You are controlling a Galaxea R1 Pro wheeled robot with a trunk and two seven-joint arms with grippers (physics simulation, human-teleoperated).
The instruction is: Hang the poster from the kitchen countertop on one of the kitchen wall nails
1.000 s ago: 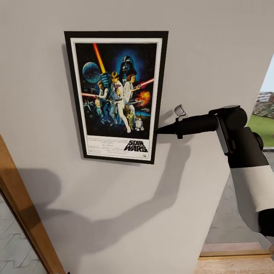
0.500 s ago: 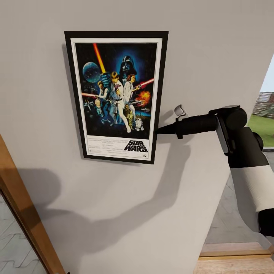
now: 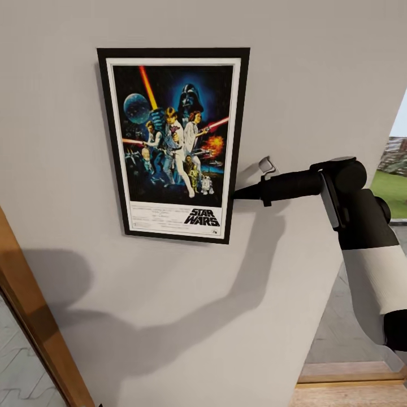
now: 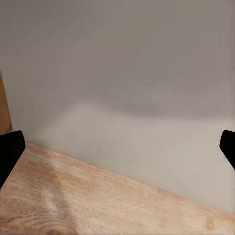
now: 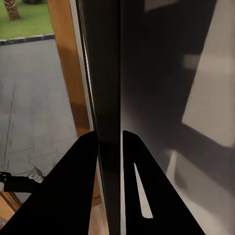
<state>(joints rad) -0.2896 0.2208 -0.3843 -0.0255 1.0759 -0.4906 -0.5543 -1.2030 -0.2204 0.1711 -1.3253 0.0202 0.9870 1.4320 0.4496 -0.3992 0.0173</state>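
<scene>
The poster (image 3: 174,144) lies flat against the grey wall (image 3: 305,68); the right gripper (image 3: 234,195) fingers pinch its right edge. The left gripper (image 4: 117,147) fingers are spread.

**3 cameras, 1 wall**

The head camera sits close to a light-grey wall (image 3: 316,68) and faces it almost square on, looking slightly down, with the poster (image 3: 174,144) high in its picture and the right arm (image 3: 362,237) reaching in from the right side. The right wrist camera is pressed in tight, sighting along the right gripper (image 5: 110,142) up the poster's dark edge (image 5: 108,88), so near that the frame runs the full height of the picture. The head view and this one share that edge and the wall beside it. The left wrist camera points low, past the left gripper (image 4: 117,147), at the wall's base (image 4: 137,98) and a wooden floor (image 4: 73,200).
</scene>
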